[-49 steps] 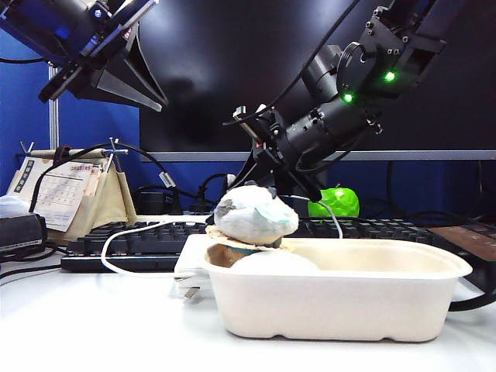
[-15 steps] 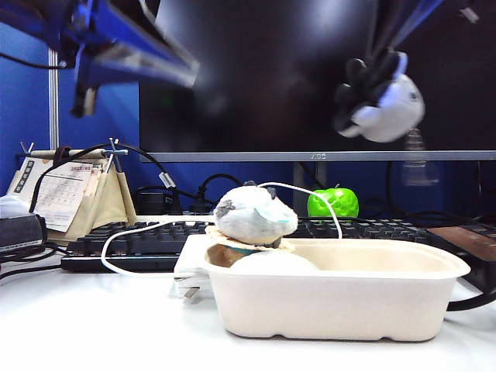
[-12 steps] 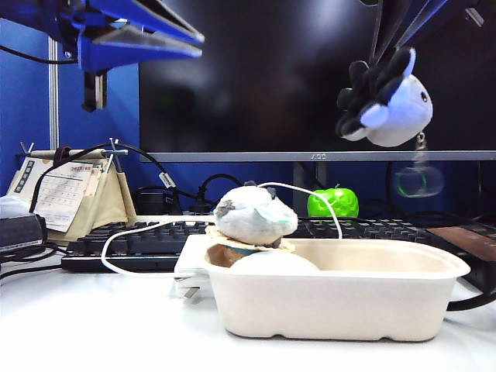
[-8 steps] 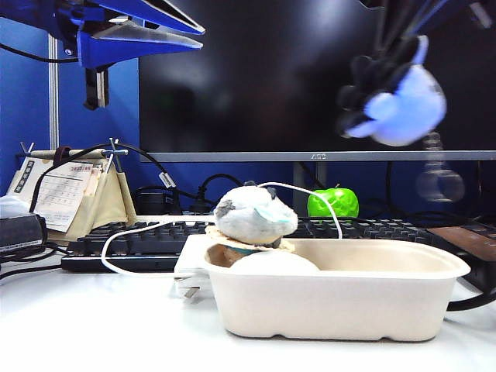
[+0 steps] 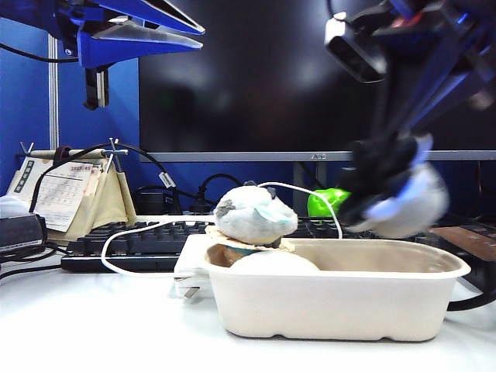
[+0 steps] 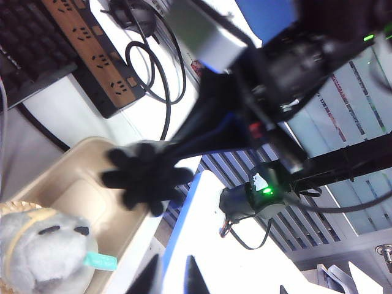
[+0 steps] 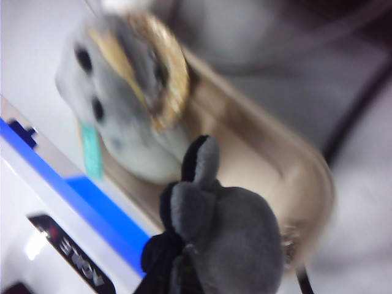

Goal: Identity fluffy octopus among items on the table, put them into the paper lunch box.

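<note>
The fluffy octopus (image 5: 397, 200), with black tentacles and a pale round head, hangs blurred just above the rim of the paper lunch box (image 5: 341, 304), over its right half. My right gripper (image 5: 390, 159) is shut on it from above. The right wrist view has the octopus (image 7: 236, 245) filling the space in front of the jaws, with the box (image 7: 306, 177) below. My left gripper (image 5: 200, 32) hovers high at the far left, open by a narrow gap and holding nothing. In its wrist view the left gripper (image 6: 169, 282) looks down on the octopus's tentacles (image 6: 144, 177) over the box (image 6: 67, 177).
A rounder pale plush with a teal patch (image 5: 254, 215) sits on a brown disc at the box's left end, above a white rounded item (image 5: 271, 262). Behind are a keyboard (image 5: 139, 236), a white cable (image 5: 132, 229), a green object (image 5: 335, 201), a desk calendar (image 5: 66, 194) and a monitor.
The right arm has brought the octopus down from high in front of the monitor to just above the box's right half. The left gripper has turned.
</note>
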You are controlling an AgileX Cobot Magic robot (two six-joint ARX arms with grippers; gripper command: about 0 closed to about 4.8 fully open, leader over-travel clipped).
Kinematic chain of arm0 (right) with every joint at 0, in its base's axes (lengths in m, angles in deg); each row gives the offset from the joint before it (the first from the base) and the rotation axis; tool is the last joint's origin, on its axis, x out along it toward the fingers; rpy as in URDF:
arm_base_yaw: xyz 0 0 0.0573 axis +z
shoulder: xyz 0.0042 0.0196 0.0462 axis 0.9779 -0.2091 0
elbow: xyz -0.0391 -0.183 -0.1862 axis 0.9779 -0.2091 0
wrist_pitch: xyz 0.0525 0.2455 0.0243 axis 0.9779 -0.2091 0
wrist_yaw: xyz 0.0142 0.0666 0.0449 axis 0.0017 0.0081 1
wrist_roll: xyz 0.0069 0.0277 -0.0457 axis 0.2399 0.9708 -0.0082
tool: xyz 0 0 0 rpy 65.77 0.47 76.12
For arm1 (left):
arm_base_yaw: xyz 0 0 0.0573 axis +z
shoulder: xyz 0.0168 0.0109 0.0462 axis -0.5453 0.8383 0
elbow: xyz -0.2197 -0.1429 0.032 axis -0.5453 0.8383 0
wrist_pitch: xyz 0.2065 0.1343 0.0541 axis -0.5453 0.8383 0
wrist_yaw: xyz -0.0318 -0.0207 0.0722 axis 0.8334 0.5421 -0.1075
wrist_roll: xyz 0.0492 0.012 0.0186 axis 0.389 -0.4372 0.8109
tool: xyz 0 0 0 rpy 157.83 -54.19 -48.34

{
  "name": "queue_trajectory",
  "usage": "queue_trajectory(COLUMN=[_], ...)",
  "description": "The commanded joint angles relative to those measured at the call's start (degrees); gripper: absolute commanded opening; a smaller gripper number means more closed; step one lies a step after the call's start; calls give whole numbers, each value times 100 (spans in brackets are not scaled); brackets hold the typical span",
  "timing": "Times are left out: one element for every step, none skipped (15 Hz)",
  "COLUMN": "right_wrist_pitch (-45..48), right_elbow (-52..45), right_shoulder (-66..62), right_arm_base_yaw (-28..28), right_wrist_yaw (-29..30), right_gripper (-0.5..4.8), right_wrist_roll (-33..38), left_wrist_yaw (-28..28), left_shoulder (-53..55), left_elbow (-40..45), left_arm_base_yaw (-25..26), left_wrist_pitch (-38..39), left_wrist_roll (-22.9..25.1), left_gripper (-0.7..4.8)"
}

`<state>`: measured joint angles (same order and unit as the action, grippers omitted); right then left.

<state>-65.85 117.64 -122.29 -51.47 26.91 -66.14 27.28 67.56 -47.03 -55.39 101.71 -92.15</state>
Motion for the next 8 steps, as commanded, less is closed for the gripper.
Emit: queue_trajectory(right_wrist_pitch=[376, 422, 457, 461, 507, 623, 699, 780], right_elbow=[-46, -52, -52, -63, -116, -243, -337, -404], right_shoulder=[24, 24, -9, -46, -83, -157, -232, -284], right_arm_base_yaw=[37, 37, 37, 37, 37, 39, 39, 39], right_wrist_yaw=[269, 269, 267, 264, 269, 271, 269, 262], right_gripper=[-1, -1, -1, -1, -1, -1, -1, -1], right_wrist_roll=[39, 39, 39, 39, 39, 39, 37, 37], left_wrist_yaw=[57, 59, 59, 59, 61, 61, 59, 59], left_shoulder=[-15, -15, -15, -15, -15, -15, -15, -15], left_elbow=[-13, -13, -13, -13, -13, -13, -13, -13], left_arm_base_yaw=[0, 0, 0, 0, 0, 0, 0, 0], left_wrist_pitch=[-79, -79, -79, -74, -74, -72, -74, -74], left_wrist_roll=[26, 26, 26, 26, 26, 24, 26, 26], left_gripper=[57, 57, 57, 57, 57, 57, 57, 57])
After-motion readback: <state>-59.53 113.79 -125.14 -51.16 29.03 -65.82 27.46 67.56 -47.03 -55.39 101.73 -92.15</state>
